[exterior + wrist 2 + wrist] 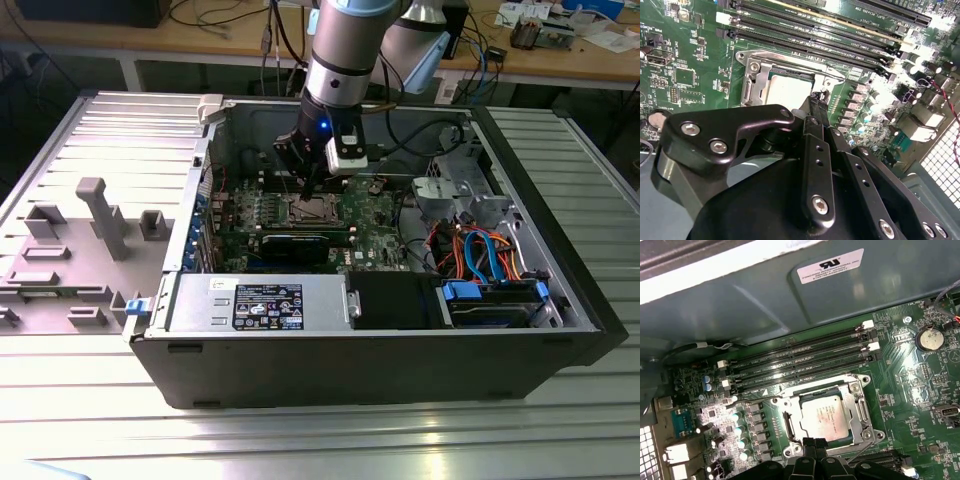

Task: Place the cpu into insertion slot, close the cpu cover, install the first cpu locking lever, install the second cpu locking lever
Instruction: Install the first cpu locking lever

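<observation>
Your gripper [810, 442], fingertips pinched together, sits just beside the insertion slot [789, 424]. The cpu [824, 415], flat silver-grey square, lies seated inside, framed by shiny steel cpu cover [858, 412] on green mobo [900, 390].

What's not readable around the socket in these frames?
Second wrist view: the gripper and its black body hide the near side of the cpu cover; whether it is latched there cannot be told.
First wrist view: the gripper covers one edge of the cpu cover next to the cpu.
Exterior view: the insertion slot is too small to judge and sits partly behind the gripper.
</observation>
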{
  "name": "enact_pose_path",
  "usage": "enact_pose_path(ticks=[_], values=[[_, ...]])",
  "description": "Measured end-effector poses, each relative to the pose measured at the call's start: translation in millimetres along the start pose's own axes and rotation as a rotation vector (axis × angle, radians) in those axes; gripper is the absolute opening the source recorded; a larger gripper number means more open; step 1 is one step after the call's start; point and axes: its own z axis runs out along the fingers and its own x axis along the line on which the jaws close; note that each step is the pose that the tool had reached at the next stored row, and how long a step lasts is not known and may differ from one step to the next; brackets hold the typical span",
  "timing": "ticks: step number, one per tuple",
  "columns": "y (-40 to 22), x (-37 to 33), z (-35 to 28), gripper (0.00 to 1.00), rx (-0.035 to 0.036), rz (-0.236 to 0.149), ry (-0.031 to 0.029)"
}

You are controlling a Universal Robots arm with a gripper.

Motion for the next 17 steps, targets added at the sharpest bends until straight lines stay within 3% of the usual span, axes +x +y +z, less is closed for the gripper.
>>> enact_pose_path(ticks=[1, 2, 4, 5, 6, 11, 12, 13, 14, 17], values=[[0.0, 0.0, 0.0, 0.11, -0.0001, 0.000, -0.0005], [0.0, 0.0, 0.2, 0.11, -0.0010, 0.000, -0.0047], [0.0, 0.0, 0.3, 0.11, -0.0041, 0.000, -0.0265], [0.0, -0.1, 0.4, 0.11, -0.0070, 0.000, -0.0438], [0.0, 0.0, 0.5, 0.11, -0.0092, -0.001, -0.0558], [-0.1, 0.0, 0.7, 0.11, -0.0176, -0.001, -0.1087], [-0.1, 0.0, 0.8, 0.11, -0.0201, -0.001, -0.1246], [-0.1, 0.1, 0.8, 0.11, -0.0217, -0.001, -0.1328], [0.0, 0.0, 0.9, 0.11, -0.0228, -0.001, -0.1365], [-0.1, 0.2, 0.8, 0.11, -0.0202, -0.001, -0.1370]])
